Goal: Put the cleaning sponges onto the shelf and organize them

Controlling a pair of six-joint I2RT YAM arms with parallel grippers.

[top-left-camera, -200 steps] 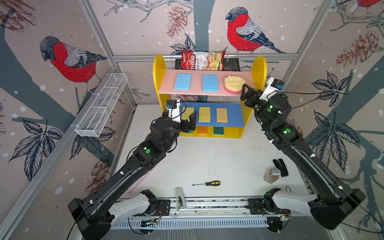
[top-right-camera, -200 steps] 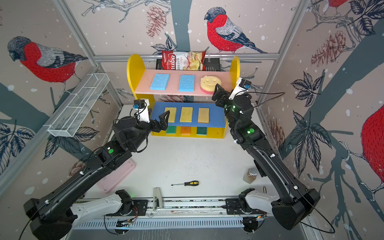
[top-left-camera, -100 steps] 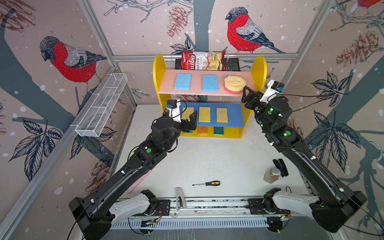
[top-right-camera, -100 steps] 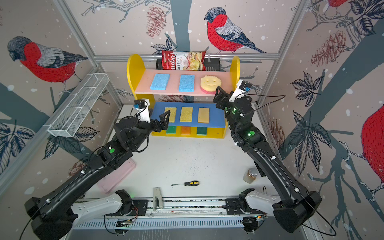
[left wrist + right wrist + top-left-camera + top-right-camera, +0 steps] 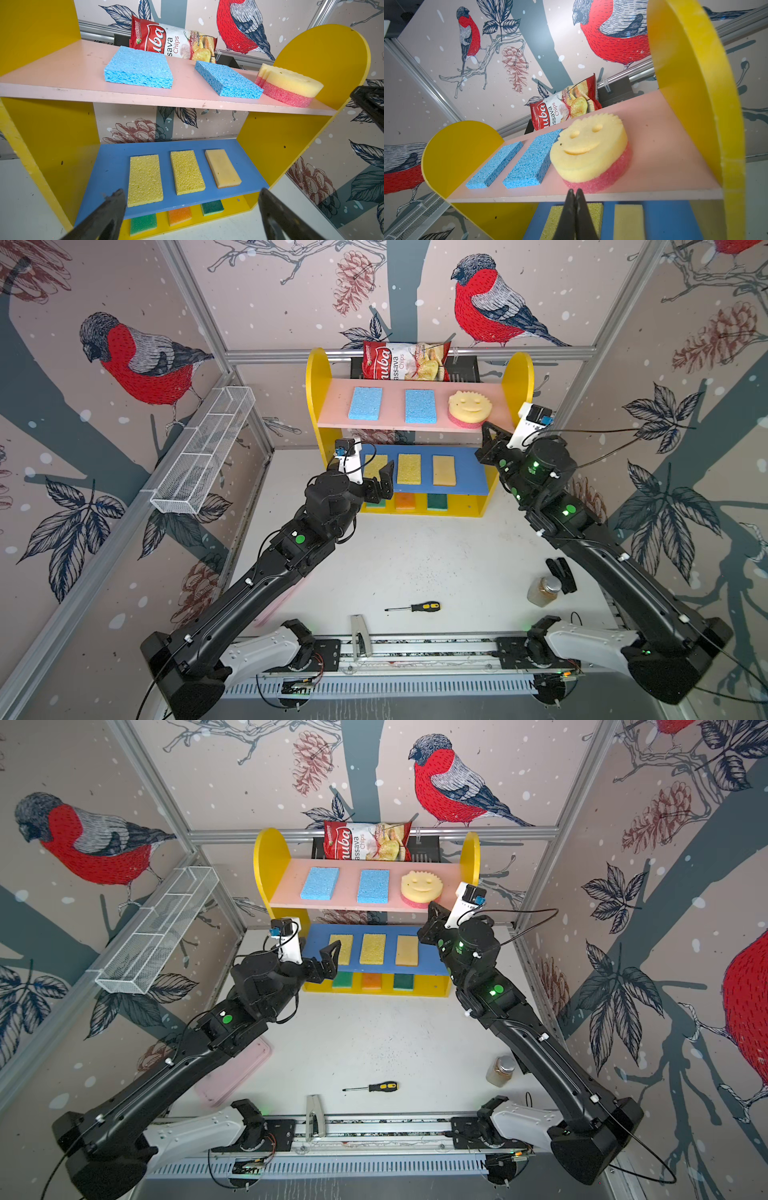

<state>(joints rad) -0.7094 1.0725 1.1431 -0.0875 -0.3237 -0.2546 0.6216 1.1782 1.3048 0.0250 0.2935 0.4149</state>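
1. The shelf (image 5: 316, 377) stands at the back of the worktop (image 5: 415, 556), and all nine sponges are on it, three per level.
2. Pink upper board (image 5: 332, 416): left blue sponge (image 5: 365, 403), middle blue sponge (image 5: 420, 406), then the smiley sponge (image 5: 469, 406) at the right end, yellow face up with the pink layer underneath. All three lie apart.
3. Blue middle board (image 5: 471, 479): left yellow sponge (image 5: 144, 179), middle yellow sponge (image 5: 187, 172) and a paler smooth sponge (image 5: 222, 168), in a neat row with gaps between them.
4. Yellow base: green sponge (image 5: 143, 224), orange sponge (image 5: 179, 215) and darker green sponge (image 5: 212, 207), poking out from under the blue board.
5. Left hand (image 5: 192, 196) is spread wide with nothing in it, hovering just in front of the blue board near its left end.
6. Right hand (image 5: 574, 192) has its fingers pressed flat together with nothing between them. The tip sits at the pink board's front edge, right by the smiley sponge. I can't tell if it touches.
7. Other stuff: a chips bag (image 5: 405, 360) behind the top of the shelf, and a screwdriver (image 5: 415, 607) and a small jar (image 5: 544, 591) out on the worktop.
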